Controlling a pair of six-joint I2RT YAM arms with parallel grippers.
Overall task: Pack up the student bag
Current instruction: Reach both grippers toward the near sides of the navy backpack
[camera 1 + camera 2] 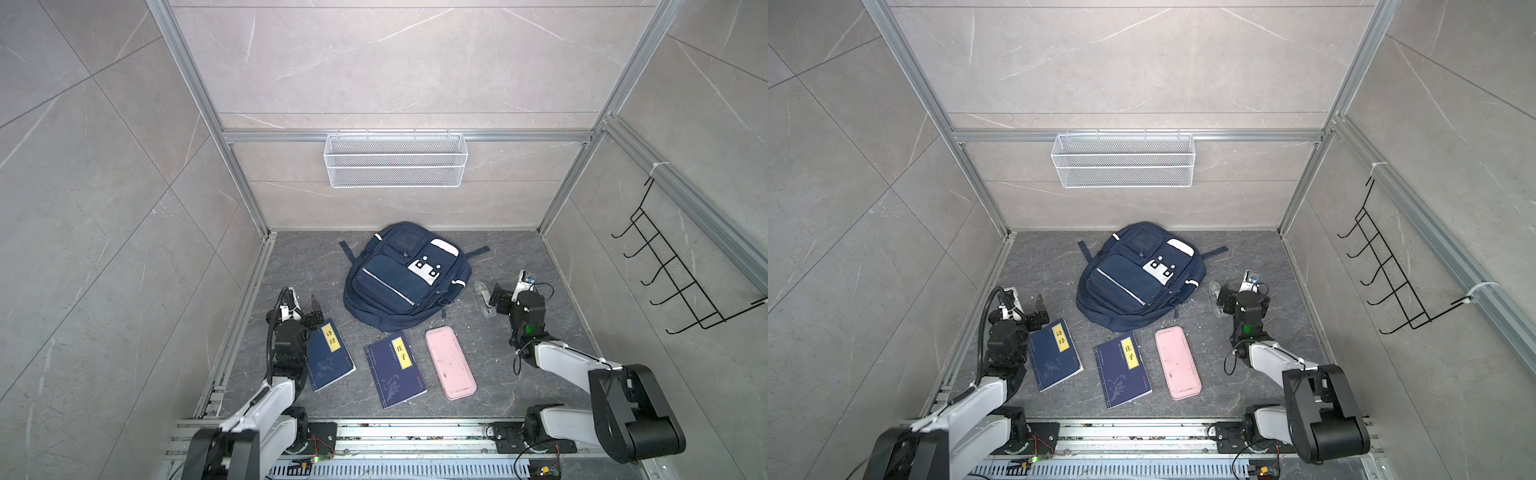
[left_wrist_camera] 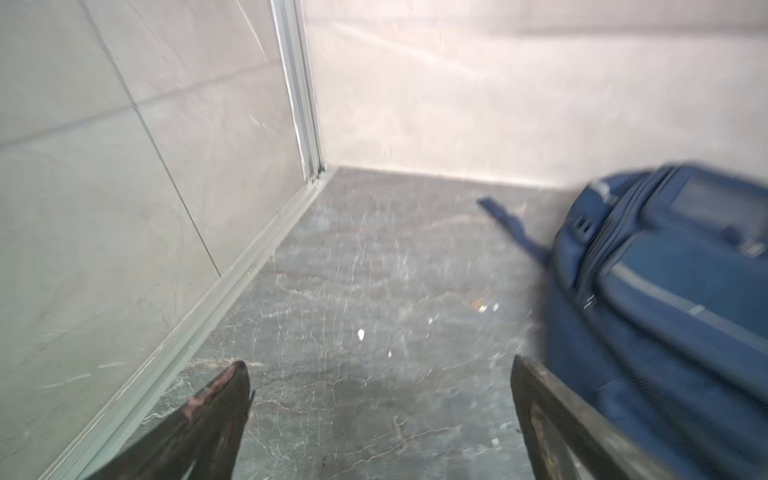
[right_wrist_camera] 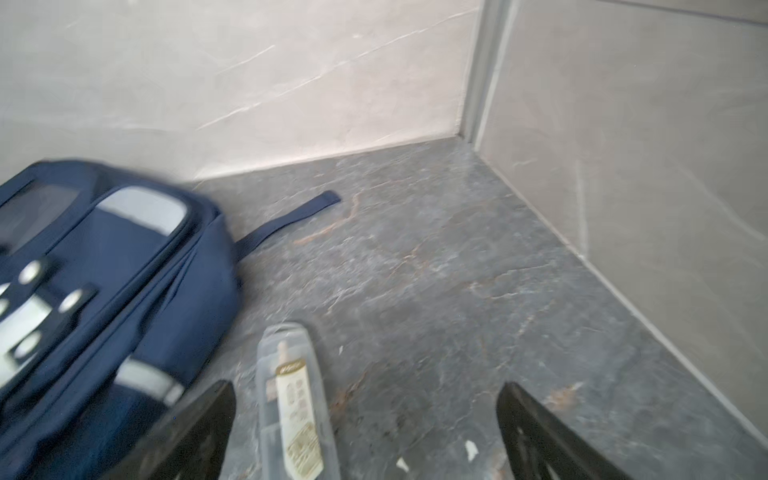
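The student bag (image 1: 405,276) (image 1: 1138,276), a navy-blue backpack with white patches and silver stripes, lies flat and zipped at the back middle of the floor. My left gripper (image 1: 305,305) (image 1: 1030,305) is to its left, open, with only bare floor between its fingers (image 2: 380,374). The bag (image 2: 665,291) is just beside one fingertip. My right gripper (image 1: 496,293) (image 1: 1223,297) (image 3: 368,395) hovers right of the bag (image 3: 104,270), open. A clear plastic case (image 1: 484,299) (image 3: 295,399) lies on the floor between its fingers, close to the one nearer the bag.
Two navy books with yellow labels (image 1: 328,355) (image 1: 395,370) and a pink pencil case (image 1: 450,363) lie in front of the bag. A white wire basket (image 1: 395,160) hangs on the back wall. A black hook rack (image 1: 673,270) is on the right wall.
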